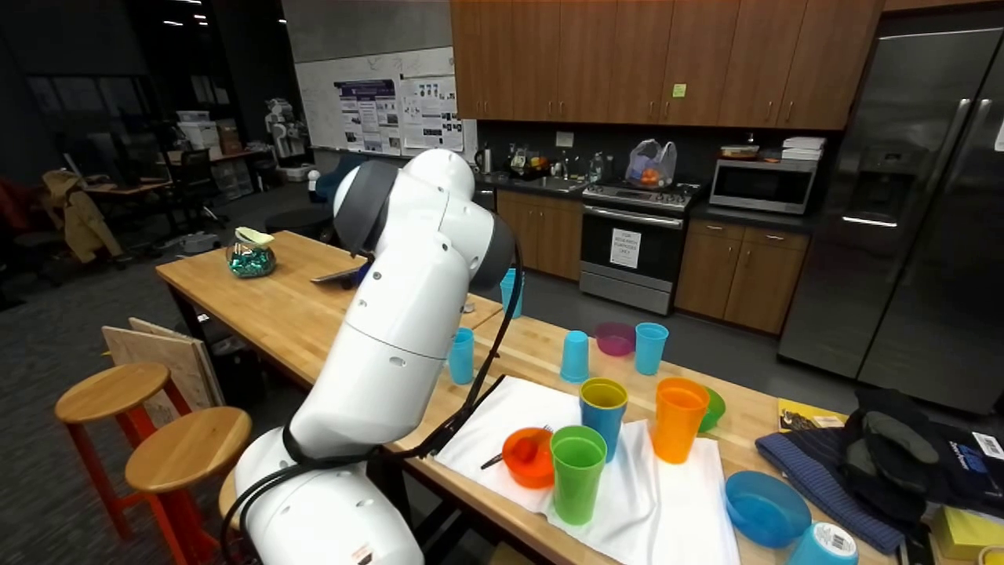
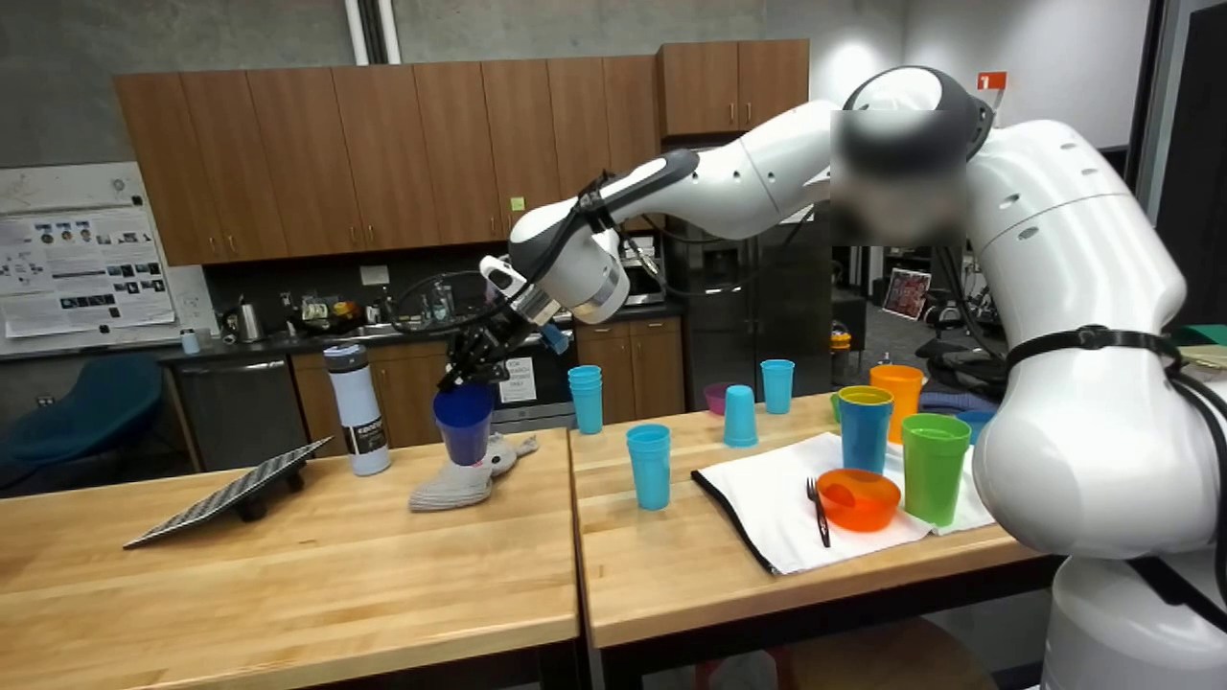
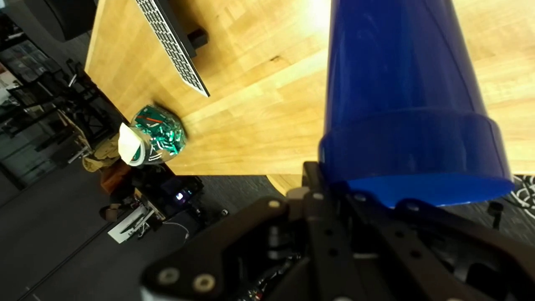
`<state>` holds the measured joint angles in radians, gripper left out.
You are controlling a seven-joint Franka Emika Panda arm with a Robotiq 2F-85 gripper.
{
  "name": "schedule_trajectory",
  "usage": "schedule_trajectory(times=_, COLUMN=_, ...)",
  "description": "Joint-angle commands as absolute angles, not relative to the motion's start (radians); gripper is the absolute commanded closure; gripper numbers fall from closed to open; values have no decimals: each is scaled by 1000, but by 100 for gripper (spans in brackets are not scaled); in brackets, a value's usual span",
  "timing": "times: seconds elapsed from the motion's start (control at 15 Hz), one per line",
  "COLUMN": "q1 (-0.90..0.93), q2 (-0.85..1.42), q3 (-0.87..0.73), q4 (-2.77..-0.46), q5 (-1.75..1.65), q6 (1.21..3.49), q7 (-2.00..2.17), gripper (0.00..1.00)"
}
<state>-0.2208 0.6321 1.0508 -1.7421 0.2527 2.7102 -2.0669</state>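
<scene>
**Rim Grasp Above the Tabletop** (image 2: 383, 575)

The tabletop consists of two sections that meet at a seam. The arm (image 2: 1083, 249) extends over it, presumably because the grasp point lies far from its base. The keyboard (image 3: 167, 39) sits tilted on a dark support (image 3: 197, 38). The bottle (image 2: 358, 412) stands upright on its own base; the grey toy (image 2: 451, 489) lies slumped, being apparently soft. We see the gripper (image 3: 332, 184) clamped on the rim of the dark blue cup (image 3: 401, 75), which it holds mouth up, near upright, above the tabletop and near the bottle. We judge that the thin wall suits this pinch better than the wide body would.

In an exterior view, a blur masks one joint (image 2: 898, 177) of the arm. In an exterior view, the arm (image 1: 408, 329) covers the gripper and most of the cup. The wrist view crops the cup's base. Where base and toy overlap in an exterior view, we cannot tell whether they touch.
</scene>
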Motion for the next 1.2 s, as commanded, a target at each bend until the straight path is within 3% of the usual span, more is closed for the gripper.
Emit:
schedule_trajectory(times=0.0, q1=-289, q2=610, q3=1130, q4=-1816, q5=345, q6=2736, q7=-2042, gripper=99)
schedule_trajectory(times=0.73, q1=-299, q2=638, q3=1164, q4=-1982, q5=502, q6=2989, q7=-1971, gripper=99)
schedule_trajectory(times=1.13, q1=-310, q2=773, q3=1197, q4=-2045, q5=301, q6=3235, q7=-1755, gripper=99)
